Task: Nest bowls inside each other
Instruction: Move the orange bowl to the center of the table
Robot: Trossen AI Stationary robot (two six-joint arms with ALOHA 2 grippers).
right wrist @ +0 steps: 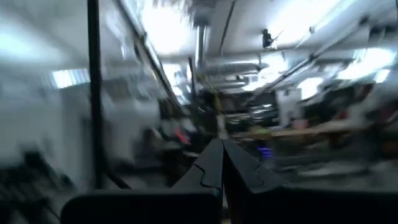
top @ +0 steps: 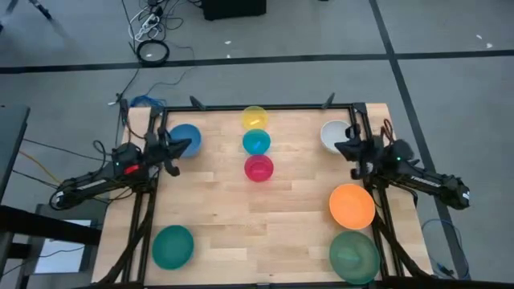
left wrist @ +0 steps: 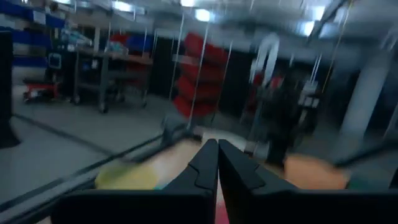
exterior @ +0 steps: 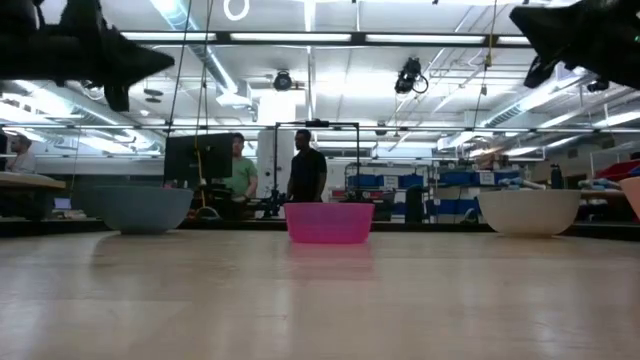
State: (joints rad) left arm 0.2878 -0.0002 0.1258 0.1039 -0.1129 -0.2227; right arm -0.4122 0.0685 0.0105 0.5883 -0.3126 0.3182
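Eight bowls stand apart on their bases on the wooden table (top: 217, 201). Yellow (top: 254, 117), cyan (top: 256, 142) and magenta (top: 259, 168) form a row at the far middle. The blue bowl (top: 183, 135) is far left and the white one (top: 332, 133) far right. Orange (top: 352, 205) and one green bowl (top: 353, 255) stand near right, and another green bowl (top: 173, 246) near left. My left gripper (top: 191, 145) is shut in the air beside the blue bowl. My right gripper (top: 337, 148) is shut in the air beside the white bowl. Both are raised and hold nothing.
Black frame rails (top: 152, 201) run along the table's left and right sides under both arms. In the low view, people (exterior: 305, 165) stand in the room beyond the far edge. The middle and near middle of the table (top: 257, 241) are bare wood.
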